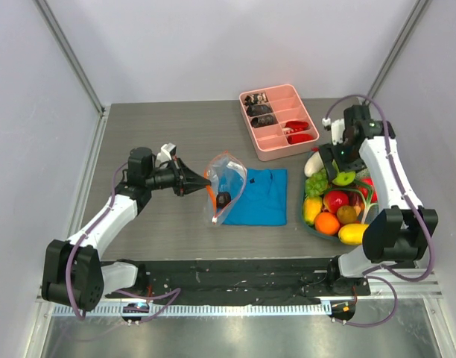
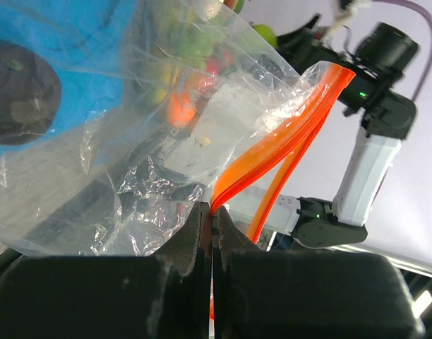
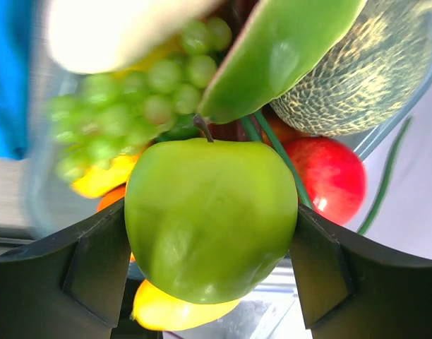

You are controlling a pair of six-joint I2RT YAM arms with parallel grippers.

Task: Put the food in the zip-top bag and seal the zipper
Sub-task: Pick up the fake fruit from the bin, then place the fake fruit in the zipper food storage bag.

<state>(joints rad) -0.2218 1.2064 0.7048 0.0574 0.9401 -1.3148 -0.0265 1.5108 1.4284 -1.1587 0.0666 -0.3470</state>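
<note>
**Left arm holds the bag up by its zipper; right arm grips a green apple above the bowl**

The left arm stretches from its near-left base toward the middle of the table [image 1: 161, 134], with its wrist level and pointing right. The left gripper [image 1: 202, 181] is fully closed, pinching the orange zipper [image 2: 286, 148] midway along one side of the mouth. The clear bag [image 1: 226, 179] hangs from that pinch with its mouth gaping. It sits at the left edge of the blue cloth [image 1: 261, 201], near the table's centre.

The right arm rises from its near-right base, bends at the elbow and reaches far. Its wrist tips down over the bowl [image 1: 311, 227] at the right of the cloth. The right gripper [image 1: 340, 173] is wide, with a finger pressed against each side of the apple [image 3: 210, 219]. The apple is held above the other food in the bowl, beside grapes [image 3: 131, 106]. A pink tray [image 1: 267, 149] lies farther back.
</note>
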